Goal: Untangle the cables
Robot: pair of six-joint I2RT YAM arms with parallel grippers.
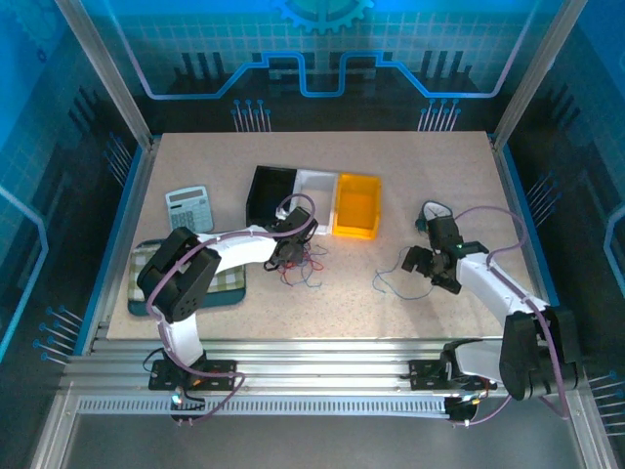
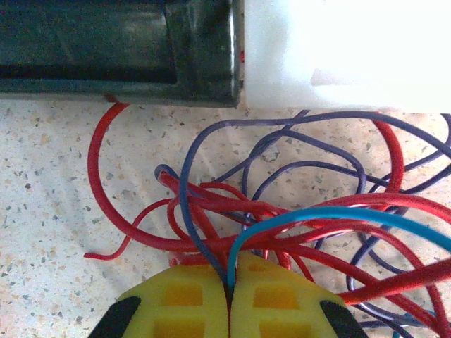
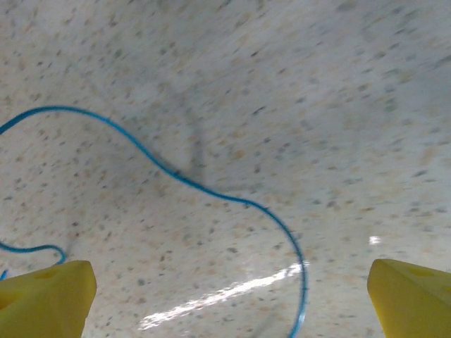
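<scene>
The left fingers (image 2: pixel 190 303), pressed together, pinch what look like a blue and a dark strand of the cables (image 2: pixel 282 211). These lie knotted near the middle of the counter (image 1: pixel 439 176), just in front of the black bin (image 1: pixel 269 193) and white bin (image 1: pixel 317 188). A pull would likely drag the whole knot, tightening loops or snagging a bin rim. The right fingers (image 3: pixel 49 299) are spread wide, holding nothing, over one blue cable (image 3: pixel 211 193) lying apart toward the right edge. The counter is speckled beige and slightly glossy, enclosed by aluminium posts and blue-lit panels.
</scene>
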